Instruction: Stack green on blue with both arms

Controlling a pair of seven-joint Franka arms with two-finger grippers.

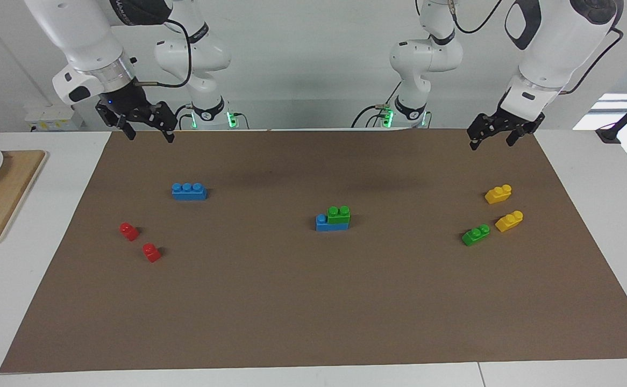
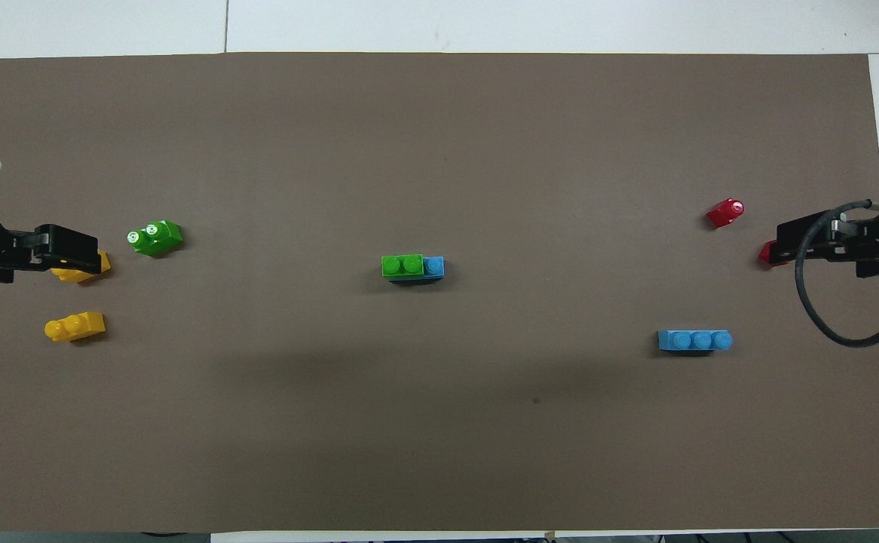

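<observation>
Facing view: the green brick [image 1: 339, 214] sits on the blue brick [image 1: 331, 223] near the middle of the brown mat [image 1: 313, 312], covering two studs and leaving one blue stud bare at the end toward the right arm. The stack looks seated, so the task appears done for this pair. The right gripper [image 1: 147, 128] hangs over the right arm's end of the mat, at about ten o'clock from the stack, fingers spread and holding nothing. The left gripper [image 1: 492, 138] hangs over the left arm's end at about two o'clock from the stack, also parted and empty. A second blue brick [image 1: 189, 191] lies loose at ten o'clock from the stack; two red one-stud bricks [image 1: 129, 231] lie toward the right arm's end. A second green brick [image 1: 476, 235] and two yellow bricks [image 1: 498, 194] lie toward the left arm's end. A wooden board [image 1: 1, 199] rests off the mat.

Overhead view: the green brick [image 2: 402, 266] covers the blue brick [image 2: 433, 266] except for one stud. The left gripper [image 2: 70, 250] overlaps a yellow brick [image 2: 81, 270]; the right gripper [image 2: 805, 240] overlaps a red brick [image 2: 767, 254].

Risk, as I judge it: if the green brick is only resting and not pressed home, a bump to the table could tip it off. An arm dropping straight down could also knock the loose brick under it.
</observation>
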